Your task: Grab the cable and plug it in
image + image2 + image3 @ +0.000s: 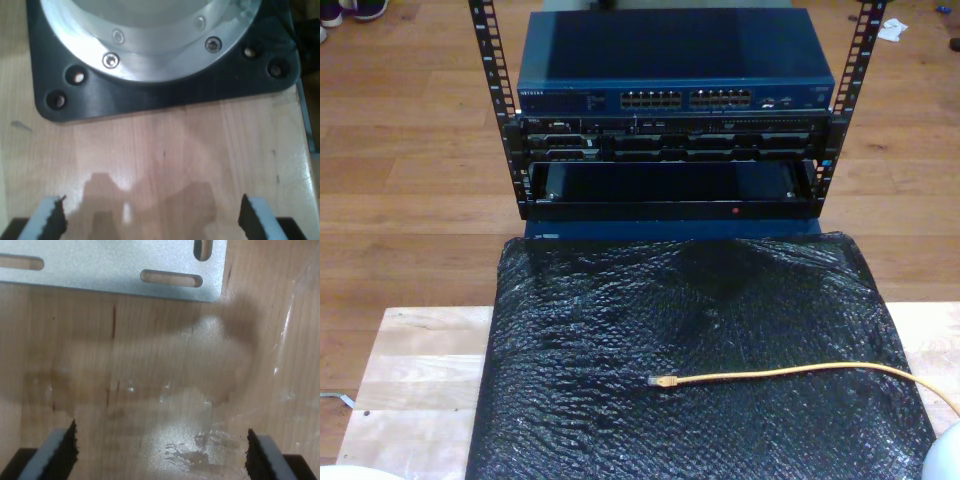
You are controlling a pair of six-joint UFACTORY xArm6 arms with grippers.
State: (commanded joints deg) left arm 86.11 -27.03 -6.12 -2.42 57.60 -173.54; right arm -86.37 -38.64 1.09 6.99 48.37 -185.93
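The cable (790,373) is thin and yellow-orange and lies on a black bubble-wrap mat (700,320) in the exterior view. Its small clear plug (663,381) points toward the exterior view's left, and the cord runs off toward the exterior view's right edge. My first gripper (152,220) is open above bare wood, facing a black base plate (165,95) with a silver round flange (150,40). My second gripper (162,455) is open too, over wood near a slotted silver plate (115,265). Nothing sits between either pair of fingers.
Behind the mat stands a rack (670,110) holding a blue network switch (675,98) with rows of ports, and an open black bay below it. White rounded arm parts (945,455) show at the exterior view's lower corners. The wooden table (420,370) borders the mat.
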